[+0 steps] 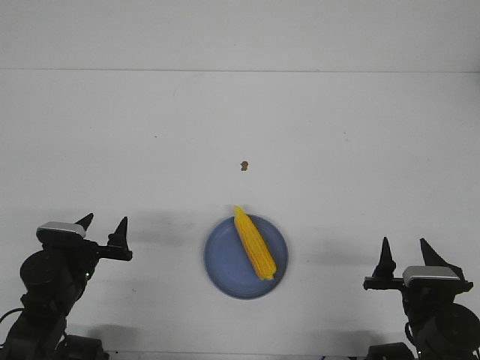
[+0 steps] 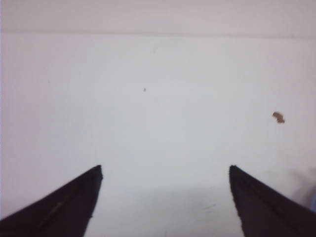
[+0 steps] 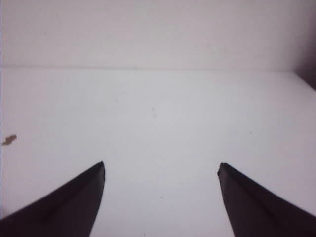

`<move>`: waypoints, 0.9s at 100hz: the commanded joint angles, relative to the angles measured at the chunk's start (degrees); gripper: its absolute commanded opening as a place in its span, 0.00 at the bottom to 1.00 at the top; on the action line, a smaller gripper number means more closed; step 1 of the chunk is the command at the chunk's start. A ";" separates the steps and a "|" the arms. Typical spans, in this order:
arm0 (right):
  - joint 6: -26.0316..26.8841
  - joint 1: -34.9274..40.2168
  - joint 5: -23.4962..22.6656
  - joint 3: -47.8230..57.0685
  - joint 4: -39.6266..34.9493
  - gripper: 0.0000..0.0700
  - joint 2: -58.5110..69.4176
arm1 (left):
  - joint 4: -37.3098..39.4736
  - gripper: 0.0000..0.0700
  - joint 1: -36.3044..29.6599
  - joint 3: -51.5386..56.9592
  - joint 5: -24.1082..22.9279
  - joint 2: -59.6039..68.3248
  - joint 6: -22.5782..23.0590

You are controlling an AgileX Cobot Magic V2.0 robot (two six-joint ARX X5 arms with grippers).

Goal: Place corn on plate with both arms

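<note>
A yellow corn (image 1: pixel 253 243) lies on the round blue plate (image 1: pixel 222 264) near the table's front middle, its pointed end over the plate's far rim. My left gripper (image 1: pixel 105 223) hangs open to the left of the plate, well apart from it. To the plate's right, my right gripper (image 1: pixel 406 246) is open too. In the left wrist view the left gripper (image 2: pixel 165 169) has only bare table between its fingers. The right gripper (image 3: pixel 161 165) in the right wrist view is likewise empty. The corn does not show in either wrist view, but a sliver of the plate shows at the right edge of the left one.
A small brown speck (image 1: pixel 244 166) lies on the white table beyond the plate; the same speck (image 2: pixel 279 117) shows in the left wrist view and the speck (image 3: pixel 9 140) in the right wrist view. The table's far edge (image 1: pixel 240 71) meets a white wall.
</note>
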 commanded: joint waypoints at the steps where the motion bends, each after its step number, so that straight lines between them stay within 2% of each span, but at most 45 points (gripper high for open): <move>1: -0.81 0.00 0.04 0.17 1.46 0.67 -0.13 | 0.00 0.56 0.07 0.31 -0.17 0.00 -0.55; 7: -0.81 0.00 0.04 0.17 1.64 0.55 -0.09 | 0.04 0.44 0.04 0.31 -0.17 -0.48 -0.55; 18: -0.79 0.00 0.42 0.17 2.05 0.17 -0.04 | 0.02 0.15 0.04 0.31 -0.15 -0.76 -0.55; 22: -0.81 0.00 0.85 0.17 2.12 0.07 -0.04 | 0.00 0.02 0.04 0.31 -0.15 -0.76 -0.52; 26: -0.81 0.00 0.92 0.17 2.14 0.02 -0.04 | 0.04 0.01 0.04 0.31 -0.15 -0.76 -0.55; 90: -0.79 0.00 0.87 0.17 1.97 0.02 -0.04 | 0.11 0.02 0.04 0.33 -0.15 -1.75 -0.74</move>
